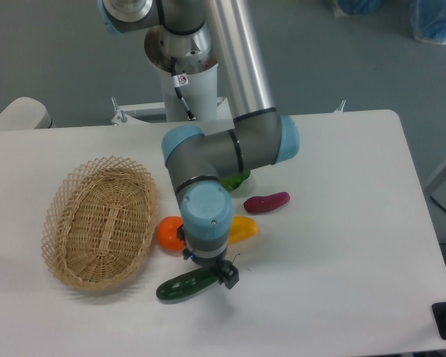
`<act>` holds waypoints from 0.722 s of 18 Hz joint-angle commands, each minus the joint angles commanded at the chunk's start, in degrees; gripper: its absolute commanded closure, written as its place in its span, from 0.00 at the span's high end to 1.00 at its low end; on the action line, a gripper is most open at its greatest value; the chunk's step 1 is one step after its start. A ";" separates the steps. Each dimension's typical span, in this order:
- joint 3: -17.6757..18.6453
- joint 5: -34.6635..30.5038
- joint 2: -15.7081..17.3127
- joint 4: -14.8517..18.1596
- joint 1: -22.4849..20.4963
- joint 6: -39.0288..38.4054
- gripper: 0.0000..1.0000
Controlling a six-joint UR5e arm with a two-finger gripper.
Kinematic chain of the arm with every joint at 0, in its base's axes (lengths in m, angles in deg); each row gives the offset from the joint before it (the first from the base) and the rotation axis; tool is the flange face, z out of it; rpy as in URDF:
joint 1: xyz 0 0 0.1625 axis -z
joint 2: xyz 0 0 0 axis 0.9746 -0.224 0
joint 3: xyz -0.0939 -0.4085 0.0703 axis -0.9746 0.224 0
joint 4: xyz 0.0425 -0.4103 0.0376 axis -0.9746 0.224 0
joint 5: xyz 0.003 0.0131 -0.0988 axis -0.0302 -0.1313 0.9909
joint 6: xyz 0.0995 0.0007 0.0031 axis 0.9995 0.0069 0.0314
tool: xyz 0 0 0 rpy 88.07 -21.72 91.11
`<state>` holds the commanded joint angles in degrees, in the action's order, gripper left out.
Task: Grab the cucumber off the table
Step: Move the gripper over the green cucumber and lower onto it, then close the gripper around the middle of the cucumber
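The dark green cucumber [180,287] lies on the white table [342,275] near the front edge, just right of the basket. My gripper [210,272] points straight down over the cucumber's right end. The blue wrist hides the fingers from this camera; only a black part shows at the right. I cannot tell whether the jaws are open or shut, or whether they touch the cucumber.
A wicker basket [100,223] stands at the left. An orange vegetable [168,232] and a yellow one [244,228] lie just behind the gripper. A purple eggplant [266,202] lies farther right. A leafy green vegetable [238,179] is partly hidden behind the arm.
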<state>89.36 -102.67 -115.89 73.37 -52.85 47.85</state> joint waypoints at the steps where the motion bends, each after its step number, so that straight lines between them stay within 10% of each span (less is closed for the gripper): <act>1: 0.00 0.00 -0.09 -0.17 0.00 0.00 1.00; 6: 0.18 -0.09 -1.49 -2.46 1.06 -0.35 0.98; 13: -0.35 -0.09 -1.85 -2.46 1.23 -2.37 0.32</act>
<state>89.01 -102.75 -117.74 70.91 -51.62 45.48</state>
